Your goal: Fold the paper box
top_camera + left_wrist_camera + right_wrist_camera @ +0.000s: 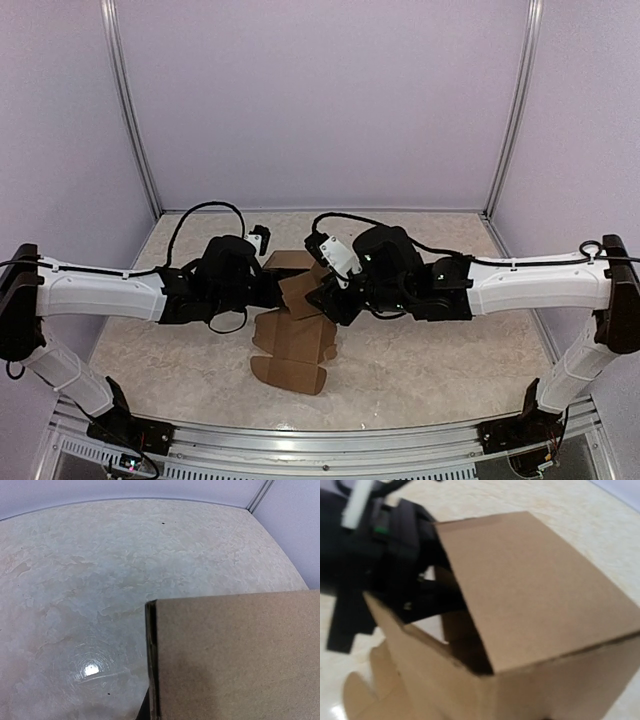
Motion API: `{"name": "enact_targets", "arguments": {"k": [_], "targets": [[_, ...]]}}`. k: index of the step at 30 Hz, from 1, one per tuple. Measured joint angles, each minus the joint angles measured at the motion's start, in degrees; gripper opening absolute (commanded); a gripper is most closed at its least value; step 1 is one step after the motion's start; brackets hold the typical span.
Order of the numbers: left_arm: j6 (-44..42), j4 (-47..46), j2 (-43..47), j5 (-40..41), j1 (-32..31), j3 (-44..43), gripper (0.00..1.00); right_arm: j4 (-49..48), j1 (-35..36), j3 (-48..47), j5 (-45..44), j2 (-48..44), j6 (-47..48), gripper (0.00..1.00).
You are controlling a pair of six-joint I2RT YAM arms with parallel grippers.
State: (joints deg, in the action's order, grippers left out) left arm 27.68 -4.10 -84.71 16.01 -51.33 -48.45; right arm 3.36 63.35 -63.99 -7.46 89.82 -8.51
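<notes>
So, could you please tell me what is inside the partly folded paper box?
The left gripper reaches into the paper box through its open side; the top panel covers its fingertips and the rest of the interior.

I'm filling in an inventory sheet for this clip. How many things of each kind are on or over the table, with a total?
Paper box: 1 (brown cardboard, partly folded up, some flaps flat on the table)
Robot arms: 2 (left arm, right arm)
Total: 3
</notes>
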Motion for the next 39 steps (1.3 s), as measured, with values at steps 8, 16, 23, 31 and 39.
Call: {"name": "enact_targets", "arguments": {"k": [8,16,23,31,39], "targets": [[1.55,3.23,0.28,3.65,-1.29,-0.85,0.00,-0.83,3.74,-1.90,-14.16,3.69,-0.52,0.56],[2.69,5.29,0.85,5.42,-2.99,-2.38,0.00,-5.11,4.55,-1.97,-23.10,4.90,-3.43,0.58],[3.76,6.86,1.27,6.95,-4.87,-3.48,0.00,-9.27,5.16,-1.49,-29.35,5.90,-4.87,0.56],[5.40,8.35,1.75,6.80,-6.73,-3.74,0.00,-14.82,7.39,-1.49,-37.70,10.01,-2.34,0.40],[7.80,10.27,1.84,7.69,-6.73,-3.80,0.00,-17.59,9.09,-3.43,-46.07,13.66,1.49,0.00]]}}
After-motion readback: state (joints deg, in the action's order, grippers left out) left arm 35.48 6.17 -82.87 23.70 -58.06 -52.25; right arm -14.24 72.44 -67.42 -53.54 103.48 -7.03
